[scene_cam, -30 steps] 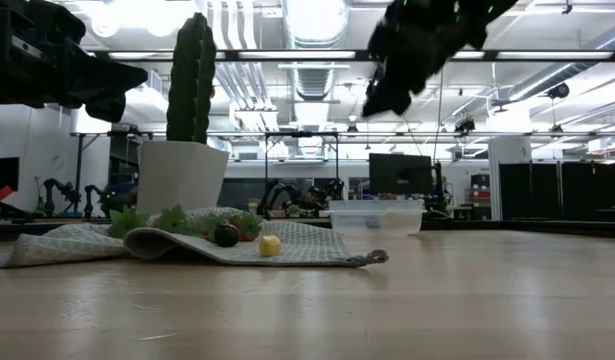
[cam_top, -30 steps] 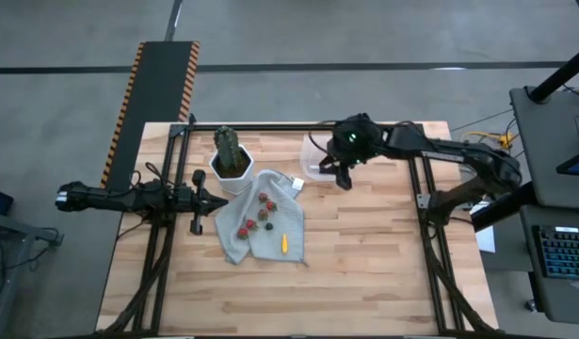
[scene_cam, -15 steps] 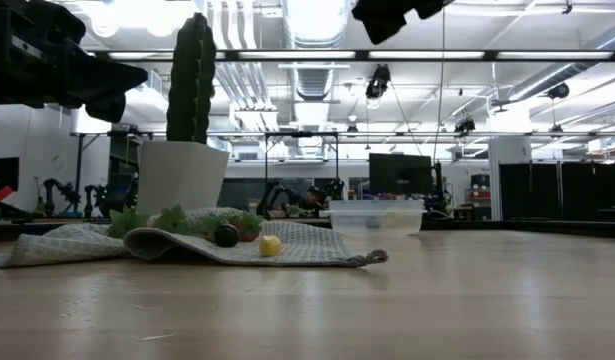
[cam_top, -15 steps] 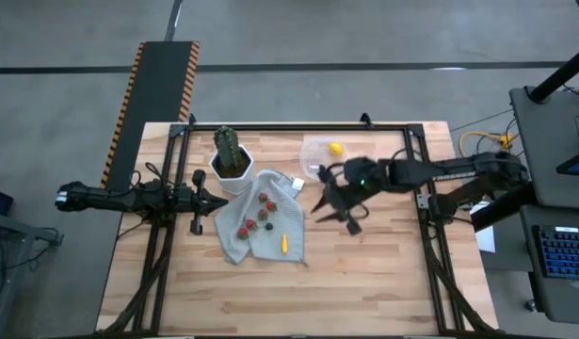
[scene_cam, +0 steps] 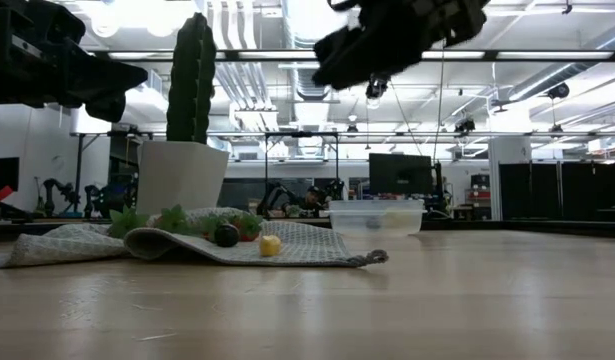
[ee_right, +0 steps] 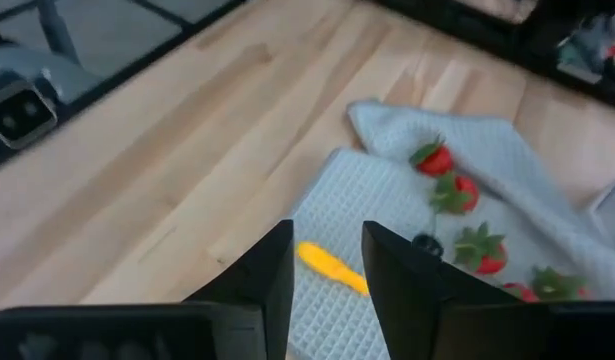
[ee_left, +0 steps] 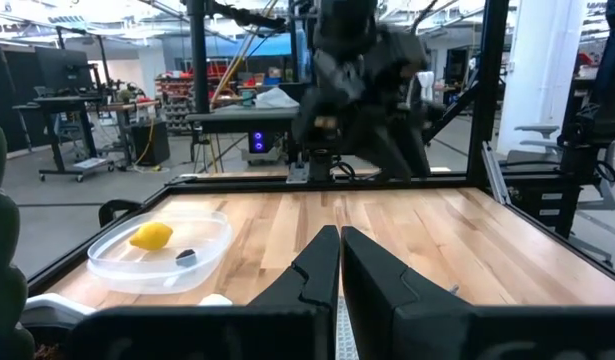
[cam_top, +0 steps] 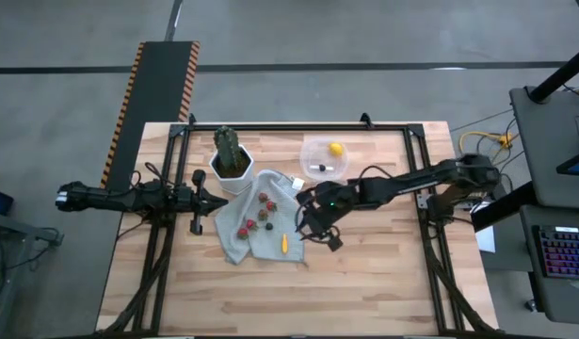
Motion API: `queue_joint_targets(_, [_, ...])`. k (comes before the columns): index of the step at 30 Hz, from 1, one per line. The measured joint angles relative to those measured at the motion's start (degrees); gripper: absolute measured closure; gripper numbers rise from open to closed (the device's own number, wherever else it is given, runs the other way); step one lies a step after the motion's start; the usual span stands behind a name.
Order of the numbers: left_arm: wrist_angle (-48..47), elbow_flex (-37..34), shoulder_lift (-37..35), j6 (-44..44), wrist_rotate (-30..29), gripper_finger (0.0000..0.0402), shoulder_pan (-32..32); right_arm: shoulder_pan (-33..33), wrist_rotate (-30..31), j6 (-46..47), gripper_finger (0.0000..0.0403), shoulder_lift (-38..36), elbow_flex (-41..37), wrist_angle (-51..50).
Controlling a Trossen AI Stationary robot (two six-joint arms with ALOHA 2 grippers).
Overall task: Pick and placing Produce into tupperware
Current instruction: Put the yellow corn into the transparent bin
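The produce lies on a grey cloth [cam_top: 261, 226]: red berries [ee_right: 434, 158], a dark one [ee_right: 424, 243] and a yellow-orange piece [ee_right: 332, 268]. The clear tupperware [cam_top: 325, 157] stands on the table to the cloth's far right. It holds a lemon [cam_top: 336, 149] and a dark piece [cam_top: 320, 169]. My right gripper [cam_top: 306, 218] hangs open above the cloth's right edge, with nothing between its fingers [ee_right: 272, 270]. It points slantwise down at the yellow-orange piece. My left gripper [ee_left: 337, 260] waits shut at the table's left, level and above the tabletop.
A green cactus in a white pot [cam_top: 231, 162] stands on the table at the cloth's far left corner. A black frame [cam_top: 298, 126] runs along the table's far edge and down both sides. Bare wood [cam_top: 364, 282] lies near and right of the cloth.
My right gripper has swung from above the tupperware toward the table's near left, sinking and rolling about its own axis. It now hangs over the cloth's right edge. The tupperware, with the lemon inside, has come into view behind it.
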Motion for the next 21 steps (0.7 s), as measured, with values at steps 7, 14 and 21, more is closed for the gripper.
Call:
queue_joint_targets(7, [0.0, 0.0, 0.1, 0.0, 0.0, 0.0402, 0.0, 0.7, 0.0, -4.6, 0.0274, 5.7, 3.9, -0.2])
queue_joint_targets(14, [0.0, 0.0, 0.0, 0.0, 0.0, 0.0402, 0.0, 2.4, 2.1, -11.4, 0.0244, 10.0, 9.5, -4.1])
queue_joint_targets(21, [-0.1, 0.0, 0.1, 0.0, 0.0, 0.0402, 0.0, 4.0, 7.7, -16.7, 0.0229, 15.8, 15.8, -10.8])
